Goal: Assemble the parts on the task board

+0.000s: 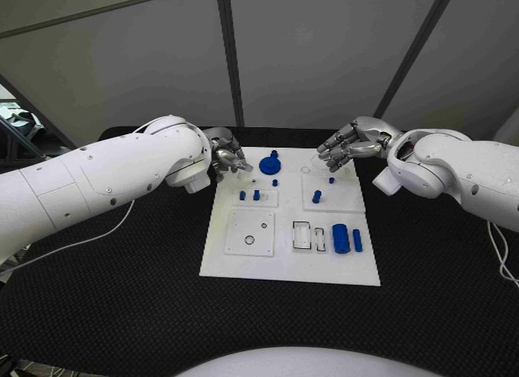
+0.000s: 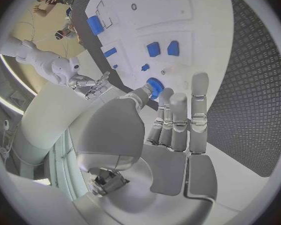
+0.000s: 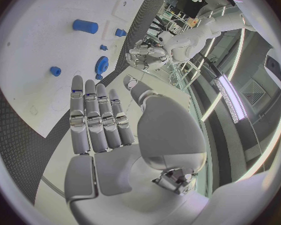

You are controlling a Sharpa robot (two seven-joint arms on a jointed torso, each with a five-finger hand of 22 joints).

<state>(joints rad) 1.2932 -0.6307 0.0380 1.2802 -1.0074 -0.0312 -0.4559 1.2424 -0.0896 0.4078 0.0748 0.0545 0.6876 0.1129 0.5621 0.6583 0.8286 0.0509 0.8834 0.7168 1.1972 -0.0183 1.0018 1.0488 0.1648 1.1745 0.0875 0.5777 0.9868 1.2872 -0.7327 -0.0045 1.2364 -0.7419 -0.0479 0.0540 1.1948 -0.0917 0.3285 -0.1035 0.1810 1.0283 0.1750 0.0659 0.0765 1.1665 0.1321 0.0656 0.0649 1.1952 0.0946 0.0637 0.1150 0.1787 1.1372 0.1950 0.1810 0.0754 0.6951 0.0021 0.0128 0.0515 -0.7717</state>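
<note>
a black textured table [image 1: 123, 298] with thin white cables [image 1: 502, 255].

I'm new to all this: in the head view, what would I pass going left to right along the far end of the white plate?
Left hand → round blue part → right hand.

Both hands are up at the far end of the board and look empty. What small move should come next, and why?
Probably ease the left hand down onto the blue round part right beside it. Both it and the right hand hold nothing, fingers apart, and loose blue pieces lie on the white board.
</note>
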